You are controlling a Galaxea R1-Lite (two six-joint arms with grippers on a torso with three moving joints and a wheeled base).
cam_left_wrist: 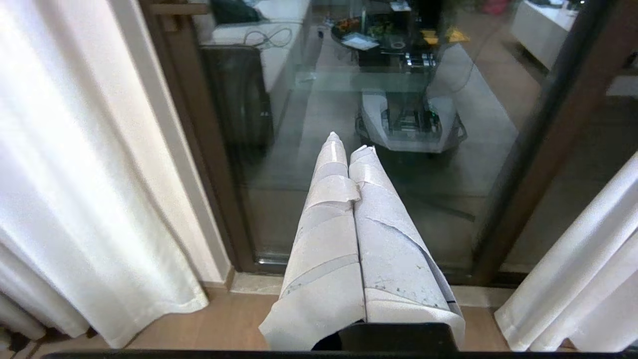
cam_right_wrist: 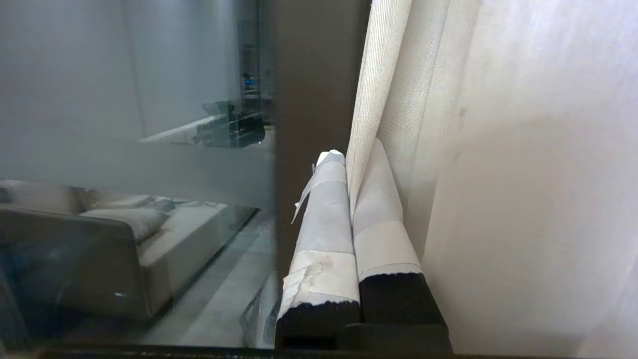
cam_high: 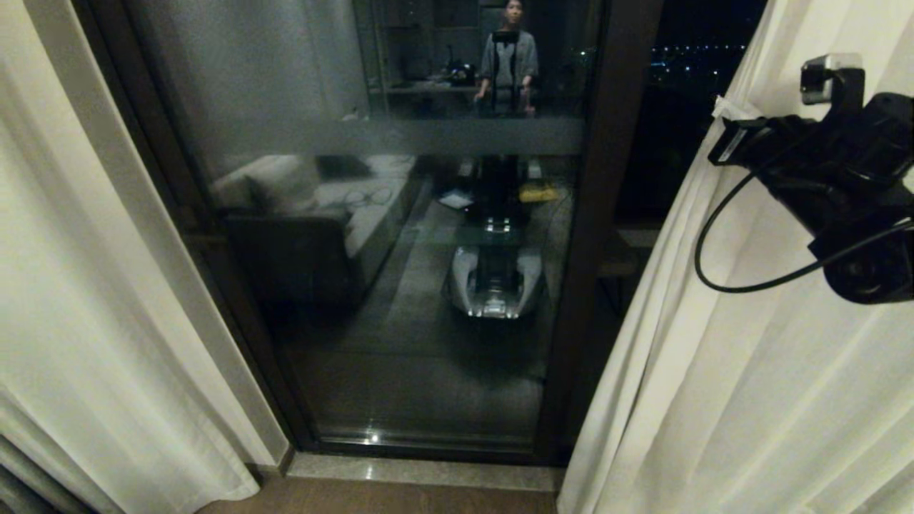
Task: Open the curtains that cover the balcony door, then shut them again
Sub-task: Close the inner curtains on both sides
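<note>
My right pincer pinched the right curtain's leading edge; light, limp, slippery fabric, best gripped on the hem fold.

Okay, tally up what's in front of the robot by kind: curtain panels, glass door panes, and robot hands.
Cream-white fabric curtain panels: 2 (left, right)
Dark-framed glass door panes: 1 in full view
Tape-wrapped robot hands: 2 (left hand, right hand)
Total: 5

right pincer tips buried in curtain folds.
</note>
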